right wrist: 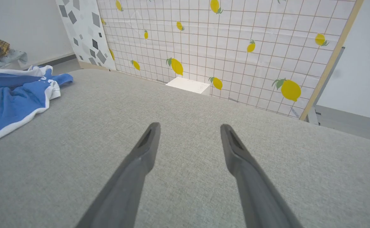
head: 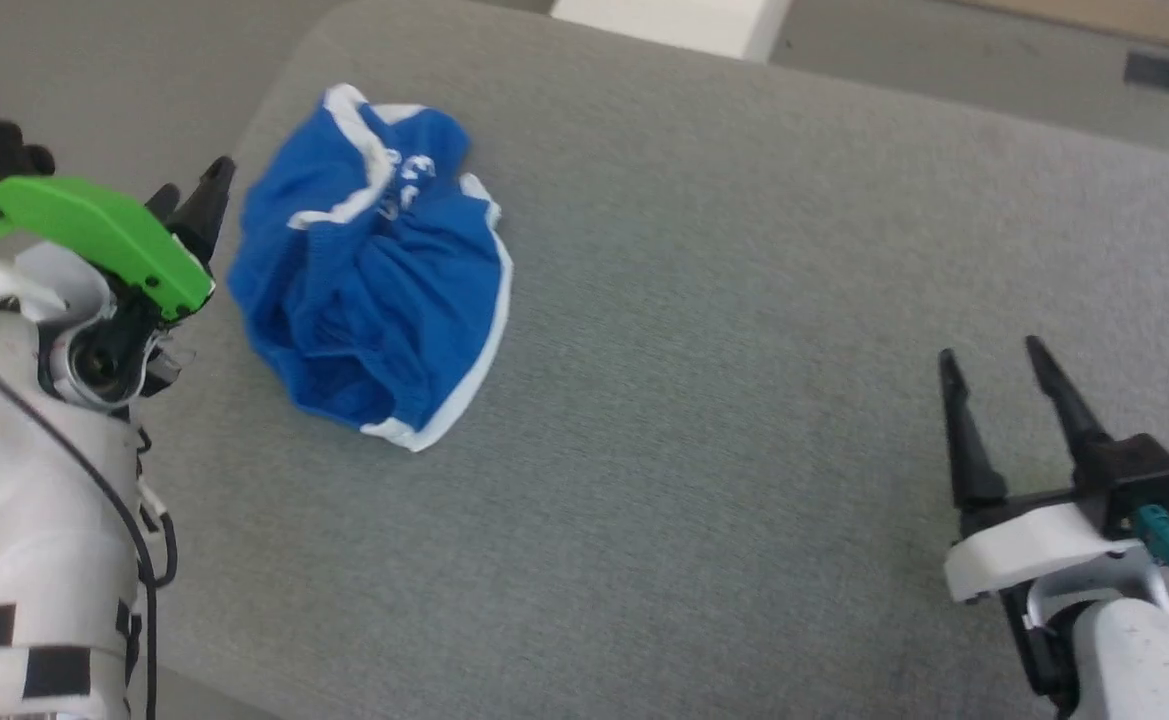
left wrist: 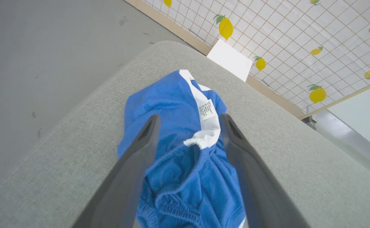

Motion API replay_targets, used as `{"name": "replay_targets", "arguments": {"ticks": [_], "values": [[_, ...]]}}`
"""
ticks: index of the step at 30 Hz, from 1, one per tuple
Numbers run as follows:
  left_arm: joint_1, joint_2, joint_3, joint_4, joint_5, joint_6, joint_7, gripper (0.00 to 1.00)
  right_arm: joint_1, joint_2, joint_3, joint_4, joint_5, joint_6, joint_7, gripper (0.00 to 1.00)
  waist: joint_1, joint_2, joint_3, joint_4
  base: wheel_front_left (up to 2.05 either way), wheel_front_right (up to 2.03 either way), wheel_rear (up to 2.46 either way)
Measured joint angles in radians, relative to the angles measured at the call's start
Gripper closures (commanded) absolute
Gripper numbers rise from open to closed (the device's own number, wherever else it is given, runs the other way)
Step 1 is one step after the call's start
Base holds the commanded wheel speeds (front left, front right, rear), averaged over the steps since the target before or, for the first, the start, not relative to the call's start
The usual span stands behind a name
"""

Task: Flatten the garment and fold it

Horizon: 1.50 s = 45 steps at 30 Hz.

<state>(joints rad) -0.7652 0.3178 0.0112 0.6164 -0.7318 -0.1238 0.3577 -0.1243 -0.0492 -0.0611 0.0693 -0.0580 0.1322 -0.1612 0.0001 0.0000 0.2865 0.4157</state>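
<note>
Blue fabric trimmed in white, the garment [head: 374, 290] lies bunched in a rumpled heap at the upper left of the head view, on the grey padded surface [head: 744, 300] and close to that surface's left edge. Nothing of it is flat yet, so flattening has not begun.

At the left of the frame, the left gripper [head: 192, 190] sits just beside the heap with its fingers spread. In the left wrist view those fingers frame the gathered white waistband [left wrist: 203, 139] and a small care label [left wrist: 206, 110]. Whether the tips touch the cloth cannot be told. The right gripper [head: 991, 355] is at the lower right, well apart from the garment, also spread and holding nothing.

The main risk is a pinch that takes several layers at once. The folds are stacked there, so a lift would probably raise the whole lump instead of opening it. A pull toward the left could also drag soft cloth over the nearby edge. With the other arm so far off, nothing would pin the fabric against such a tug.
</note>
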Motion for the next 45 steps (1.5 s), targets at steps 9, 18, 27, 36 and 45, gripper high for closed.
{"name": "replay_targets", "arguments": {"ticks": [9, 18, 27, 36, 45], "values": [[-0.038, 0.017, -0.091, 0.129, -0.054, 0.0, 0.248, 0.0, 0.0, -0.001, -0.022, -0.058, -0.008, 0.0, 0.013, 0.0, 0.0001, 0.0, 0.123, -0.082, 0.0, 0.0, 0.0], [-0.025, 0.005, -0.162, 0.189, 0.013, 0.0, 0.171, 0.0, 0.003, -0.001, -0.033, -0.067, -0.008, 0.0, 0.022, 0.0, 0.0, 0.0001, 0.187, -0.114, 0.0, 0.0, 0.0], [-0.032, 0.0, -0.182, 0.176, 0.027, -0.002, -0.191, 1.0, 0.003, -0.001, -0.02, -0.046, -0.01, 0.0, 0.027, 0.0, 0.0, 0.0001, 0.153, -0.094, 0.0, 0.0, 0.0], [-0.148, 0.07, -0.25, 0.001, -0.009, -0.002, -0.352, 1.0, 0.012, -0.001, 0.013, 0.052, 0.048, 0.0, -0.023, 0.0, 0.0, 0.0, 0.046, -0.086, 0.0, 0.0, 0.0], [-0.202, 0.091, -0.397, -0.238, -0.092, -0.003, -0.316, 1.0, 0.027, 0.001, 0.025, 0.144, 0.118, 0.0, -0.072, 0.0, -0.0002, 0.0, -0.071, -0.151, 0.0, 0.0, 0.0]]}}
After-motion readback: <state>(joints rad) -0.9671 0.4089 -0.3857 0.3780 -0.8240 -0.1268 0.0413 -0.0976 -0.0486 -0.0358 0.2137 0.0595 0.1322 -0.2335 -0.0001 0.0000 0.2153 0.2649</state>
